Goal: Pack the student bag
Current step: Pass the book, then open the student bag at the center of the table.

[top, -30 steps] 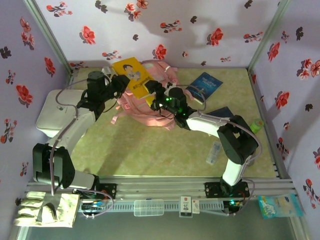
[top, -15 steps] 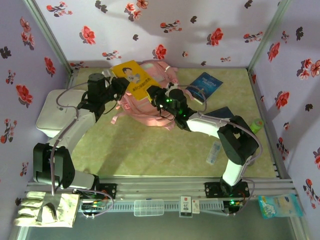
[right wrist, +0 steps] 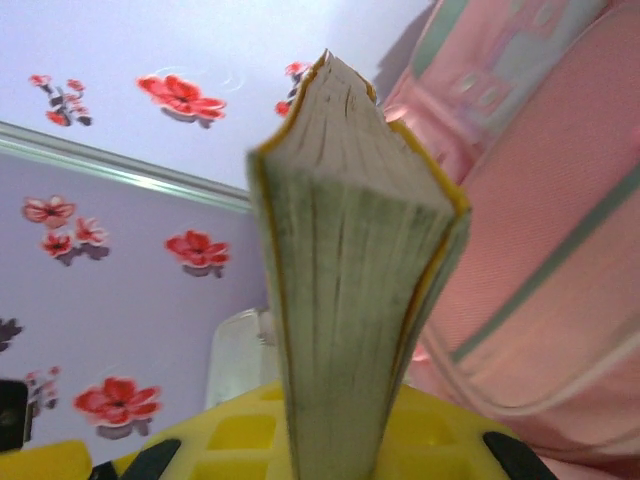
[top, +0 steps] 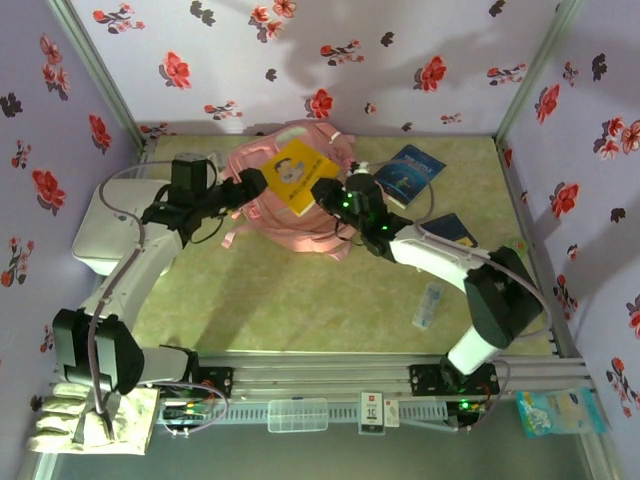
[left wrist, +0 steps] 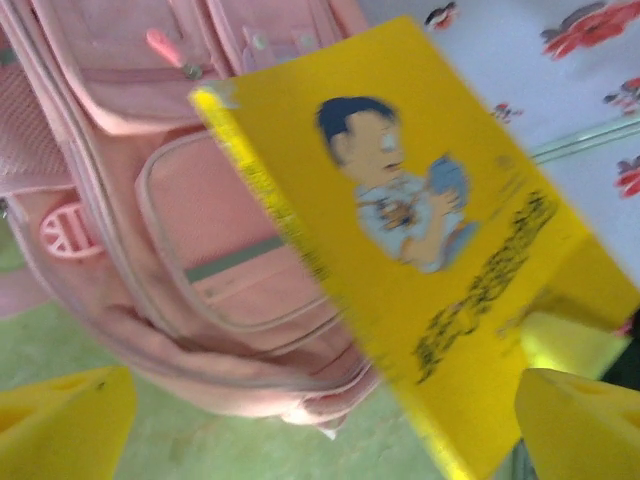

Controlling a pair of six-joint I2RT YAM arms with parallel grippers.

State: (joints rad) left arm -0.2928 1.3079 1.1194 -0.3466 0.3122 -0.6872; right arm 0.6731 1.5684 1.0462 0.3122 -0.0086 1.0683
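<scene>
Right jaws clamp yellow book (top: 299, 175) over student bag (top: 282, 216) (left jaws spread).

**Left wrist view.** A yellow paperback book (left wrist: 440, 270), its cover showing a dark-haired cartoon figure in blue and a line of dark lettering, stands tilted in front of the large soft pink fabric student bag (left wrist: 200, 230). The bag shows a paler front pocket, zip seams and a round pink fitting (left wrist: 68, 228). The left gripper (left wrist: 320, 430) has its yellow jaws spread wide at the lower corners, above the pale green surface (left wrist: 40, 345). Upper right is a lilac wall with red flowers (left wrist: 500, 40).
</scene>
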